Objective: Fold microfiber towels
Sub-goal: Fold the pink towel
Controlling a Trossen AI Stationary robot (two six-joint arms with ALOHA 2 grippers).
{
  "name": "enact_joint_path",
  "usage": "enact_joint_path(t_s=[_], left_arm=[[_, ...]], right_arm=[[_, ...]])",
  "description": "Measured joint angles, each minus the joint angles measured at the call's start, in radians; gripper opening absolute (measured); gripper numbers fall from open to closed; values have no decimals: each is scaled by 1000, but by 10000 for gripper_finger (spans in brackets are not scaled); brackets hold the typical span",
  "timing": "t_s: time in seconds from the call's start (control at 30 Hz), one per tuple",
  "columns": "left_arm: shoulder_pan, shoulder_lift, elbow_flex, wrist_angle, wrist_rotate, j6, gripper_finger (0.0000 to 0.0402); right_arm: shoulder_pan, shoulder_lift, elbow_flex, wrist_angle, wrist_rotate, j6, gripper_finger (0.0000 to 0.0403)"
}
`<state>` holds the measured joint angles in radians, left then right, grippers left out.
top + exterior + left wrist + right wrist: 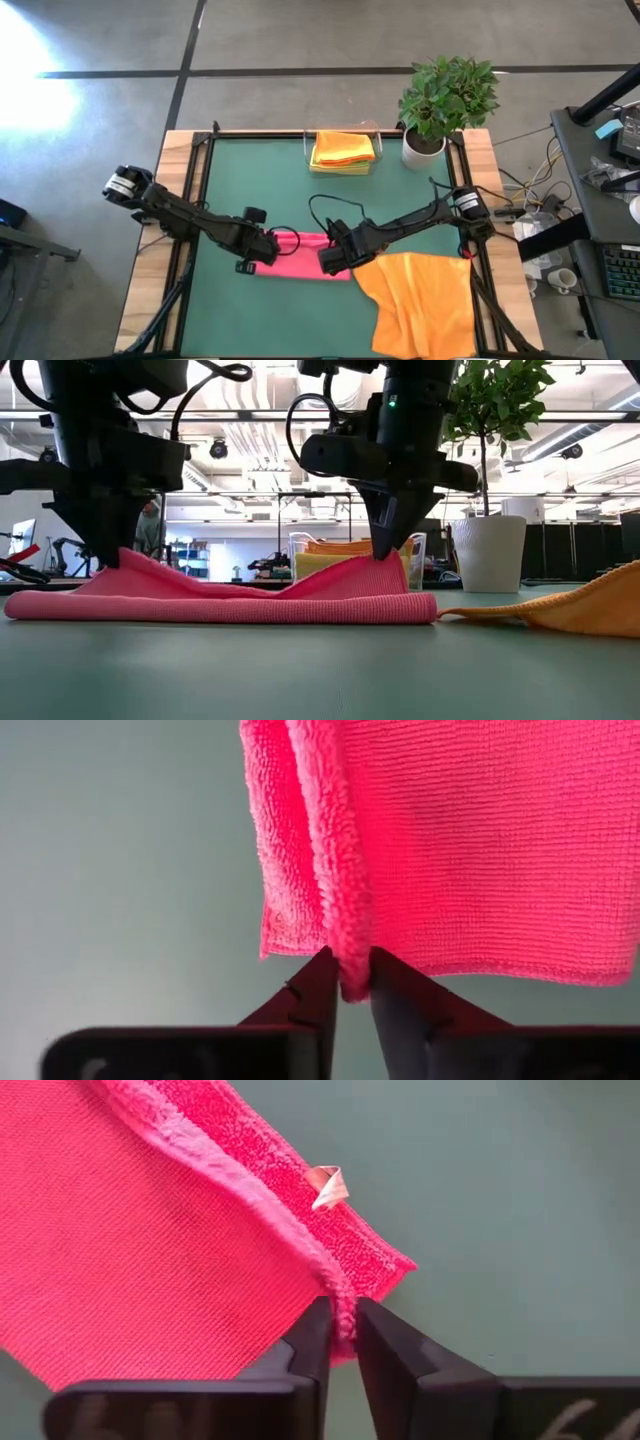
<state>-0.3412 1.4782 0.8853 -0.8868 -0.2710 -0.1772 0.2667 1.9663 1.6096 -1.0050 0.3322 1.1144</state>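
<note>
Pink microfiber fills both wrist views: the pink towel (305, 254) lies folded into a long narrow strip on the green mat (260, 180), near the middle of the desk (176, 160), and each hand grips one end of it.

The left hand (345, 982) has its two dark fingers nearly together, with only a thin folded edge of the pink towel pinched between them. In the high view this left hand (262, 253) is at the strip's left end.

The right hand (340, 1330) is in the same state: its fingers are almost closed and they pinch the doubled edge at a corner of the towel, close to a small white label (328, 1187). In the high view the right hand (335, 260) is at the strip's right end.

In the low view the pink towel (225, 600) rests flat on the mat, and it rises in a small peak at each pinched end.

An orange towel (420, 300) lies unfolded just beside the strip's right end, toward the near right corner of the desk. Folded orange and yellow towels (343, 152) sit in a clear holder (340, 132) at the far edge, beside a potted plant (445, 100) in a white pot.
</note>
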Motion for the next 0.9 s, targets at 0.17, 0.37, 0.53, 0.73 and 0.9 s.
enact_joint_path(t_s=[0.17, 0.37, 0.53, 0.73, 0.9], left_arm=[[0, 0, 1, -7, 0, 0, 96], [2, -1, 13, -126, -76, 1, 150], [6, -3, 28, -168, -35, -62, 166], [-3, -5, 6, 29, 110, -127, 166], [-3, -5, -26, 151, 143, -124, 166]], right_arm=[[-15, -1, 0, -18, 2, 0, 78], [-48, -8, 39, -131, 4, -25, 107], [-53, -18, 87, -141, -37, -126, 111], [-51, -18, 87, -76, -207, -357, 100], [-66, -18, 34, 7, -266, -464, 82]])
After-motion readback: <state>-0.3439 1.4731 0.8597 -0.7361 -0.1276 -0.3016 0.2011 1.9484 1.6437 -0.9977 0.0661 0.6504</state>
